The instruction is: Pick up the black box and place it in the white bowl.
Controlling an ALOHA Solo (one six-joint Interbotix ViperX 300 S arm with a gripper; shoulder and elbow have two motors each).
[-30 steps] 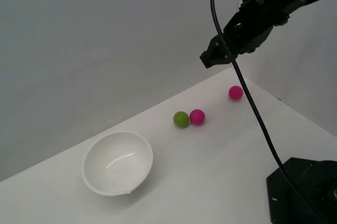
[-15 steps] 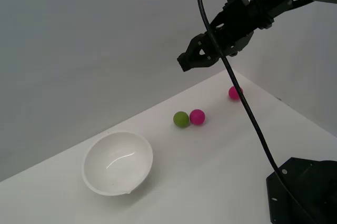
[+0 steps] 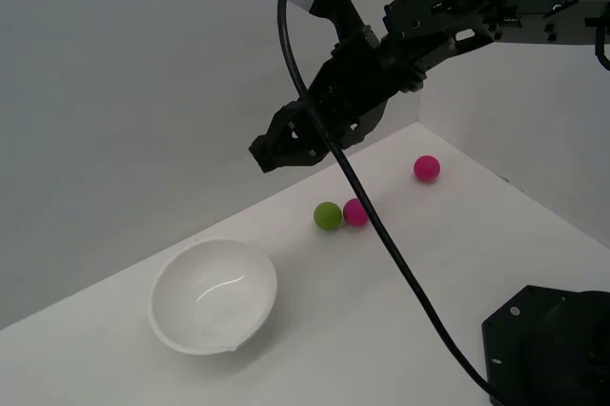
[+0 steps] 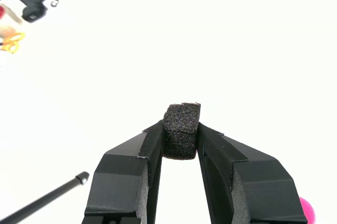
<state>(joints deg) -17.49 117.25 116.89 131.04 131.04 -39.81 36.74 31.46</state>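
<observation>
In the wrist view a small matte black box [image 4: 180, 131] of rough foam is pinched between the two fingertips of my gripper [image 4: 180, 142], which is shut on it. In the exterior view my gripper [image 3: 272, 153] hangs in the air above the table, to the upper right of the white bowl [image 3: 213, 295]. The box itself cannot be made out against the black fingers there. The bowl stands upright on the table toward the exterior view's left, and nothing shows inside it.
A green ball [image 3: 327, 215] and a magenta ball [image 3: 355, 213] touch each other mid-table. Another magenta ball [image 3: 426, 169] lies further toward the exterior view's right. A black cable [image 3: 381, 234] hangs from the arm. The black base plate [image 3: 548, 344] fills the lower right corner.
The arm has swung toward the exterior view's left and slightly lower, from above the far magenta ball to a spot above and right of the bowl. The balls and bowl have not moved.
</observation>
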